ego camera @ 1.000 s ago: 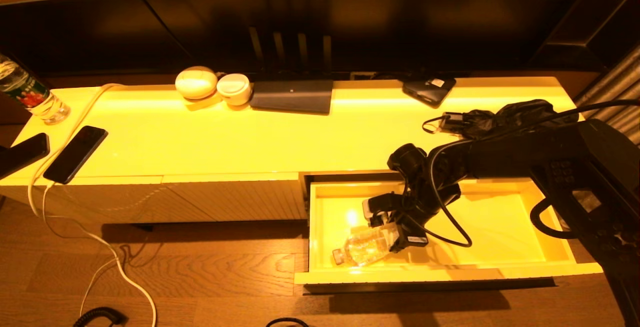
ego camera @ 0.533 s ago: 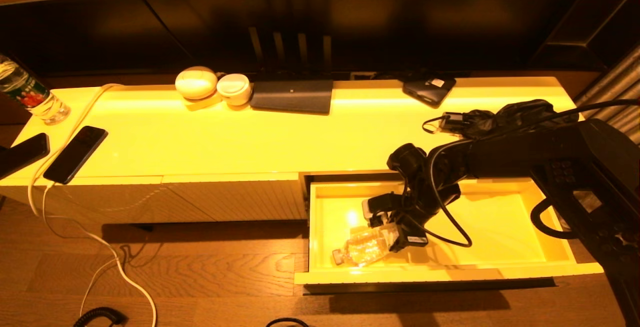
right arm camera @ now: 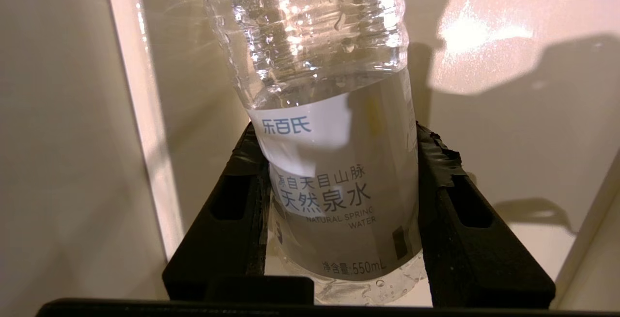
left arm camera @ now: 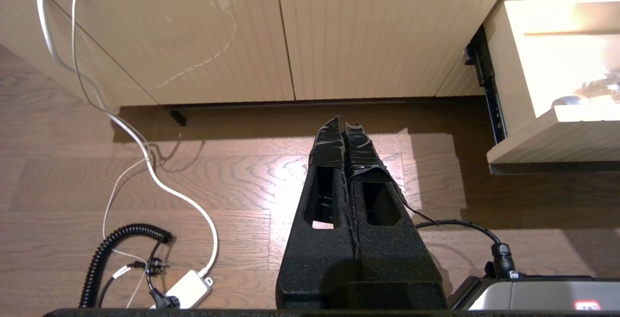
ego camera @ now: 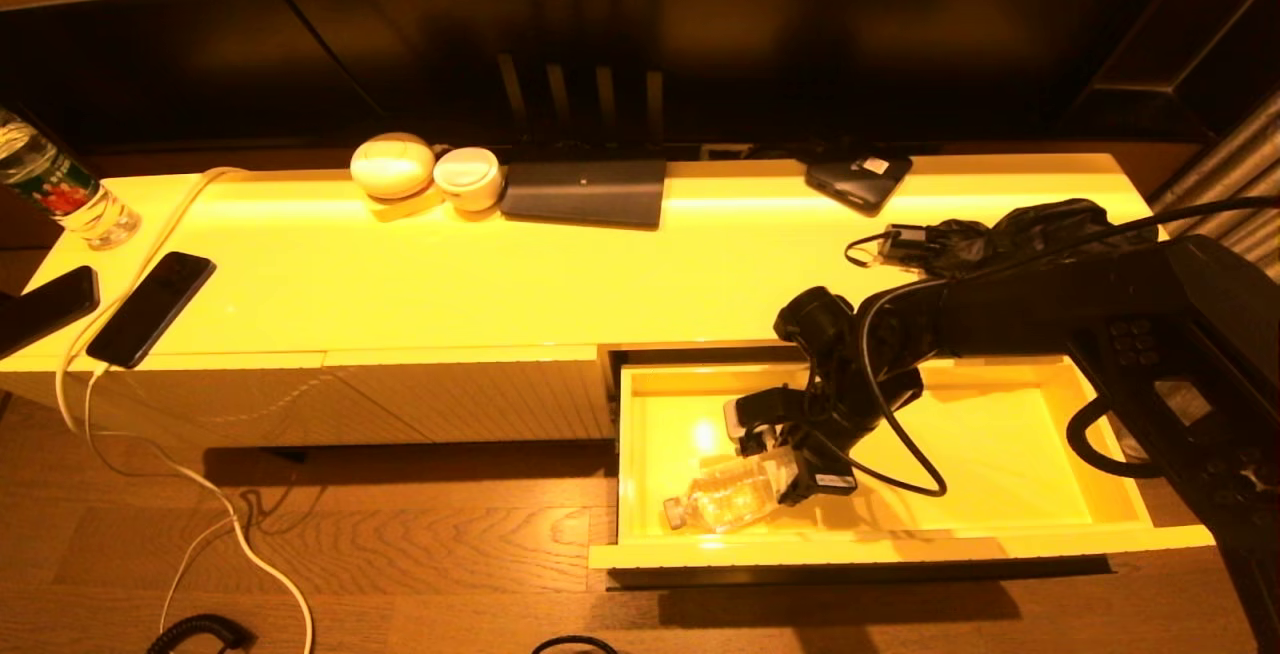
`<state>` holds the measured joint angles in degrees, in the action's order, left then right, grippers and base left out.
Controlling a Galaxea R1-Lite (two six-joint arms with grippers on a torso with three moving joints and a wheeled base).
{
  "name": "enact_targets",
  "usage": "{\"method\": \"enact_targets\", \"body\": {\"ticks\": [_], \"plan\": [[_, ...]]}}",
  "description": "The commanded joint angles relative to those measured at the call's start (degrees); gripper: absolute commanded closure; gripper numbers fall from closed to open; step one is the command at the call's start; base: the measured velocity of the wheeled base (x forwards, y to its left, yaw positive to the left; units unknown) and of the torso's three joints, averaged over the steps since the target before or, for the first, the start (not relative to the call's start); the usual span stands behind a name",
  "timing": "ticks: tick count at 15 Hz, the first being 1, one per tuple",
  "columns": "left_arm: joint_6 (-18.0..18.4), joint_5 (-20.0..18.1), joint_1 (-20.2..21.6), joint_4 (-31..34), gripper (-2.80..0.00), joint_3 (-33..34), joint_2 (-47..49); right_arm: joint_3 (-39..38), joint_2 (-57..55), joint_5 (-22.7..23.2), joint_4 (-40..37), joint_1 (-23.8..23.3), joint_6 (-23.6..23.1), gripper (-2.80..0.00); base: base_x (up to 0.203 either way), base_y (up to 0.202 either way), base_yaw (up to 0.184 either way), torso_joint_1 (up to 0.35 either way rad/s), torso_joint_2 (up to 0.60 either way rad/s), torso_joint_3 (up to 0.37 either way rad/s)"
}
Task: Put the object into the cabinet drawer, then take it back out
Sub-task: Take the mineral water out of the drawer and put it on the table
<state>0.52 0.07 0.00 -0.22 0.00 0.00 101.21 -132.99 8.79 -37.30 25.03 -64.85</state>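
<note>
Clear water bottle [right arm camera: 334, 152] running up the frame's centre, right gripper [right arm camera: 339, 162] fingers [right arm camera: 445, 220] pressing against its labelled lower half, glossy cabinet drawer [right arm camera: 508, 128] floor showing behind.

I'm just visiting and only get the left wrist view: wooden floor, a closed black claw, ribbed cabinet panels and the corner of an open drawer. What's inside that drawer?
Observer: A clear plastic water bottle sits low in the wide cream-yellow cabinet drawer, tipped over with its cap towards the drawer's front left corner.
Operator: Is it just lying there?
Observer: No. The right claw is shut on it, with one black finger on each side of its labelled lower half.
Operator: What does the label say?
Observer: In the right wrist view the white label carries Chinese characters and "NATURAL SPRING WATER".
</note>
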Motion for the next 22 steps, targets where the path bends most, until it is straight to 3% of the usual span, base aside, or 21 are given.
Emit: {"method": "enact_targets", "body": {"ticks": [1, 12, 15, 17, 22], "plan": [[0.0, 0.01, 0.0, -0.04, 0.0, 0.09, 0.0, -1.62, 3.11, 0.16, -0.32, -0.17, -0.37, 0.0, 0.0, 0.0, 0.0, 0.0, 0.0, 0.0], [0.0, 0.01, 0.0, -0.04, 0.0, 0.09, 0.0, -13.26, 24.92, 0.17, -0.07, -3.99, -0.22, 0.0, 0.0, 0.0, 0.0, 0.0, 0.0, 0.0], [0.0, 0.01, 0.0, -0.04, 0.0, 0.09, 0.0, -19.03, 31.8, 0.69, 1.53, -4.23, 2.52, 0.0, 0.0, 0.0, 0.0, 0.0, 0.0, 0.0], [0.0, 0.01, 0.0, -0.04, 0.0, 0.09, 0.0, -24.59, 35.86, 1.69, 8.38, -4.2, 10.11, 0.0, 0.0, 0.0, 0.0, 0.0, 0.0, 0.0], [0.0, 0.01, 0.0, -0.01, 0.0, 0.09, 0.0, -25.31, 38.67, 0.02, 27.88, -1.21, 36.12, 0.0, 0.0, 0.0, 0.0, 0.0, 0.0, 0.0]]}}
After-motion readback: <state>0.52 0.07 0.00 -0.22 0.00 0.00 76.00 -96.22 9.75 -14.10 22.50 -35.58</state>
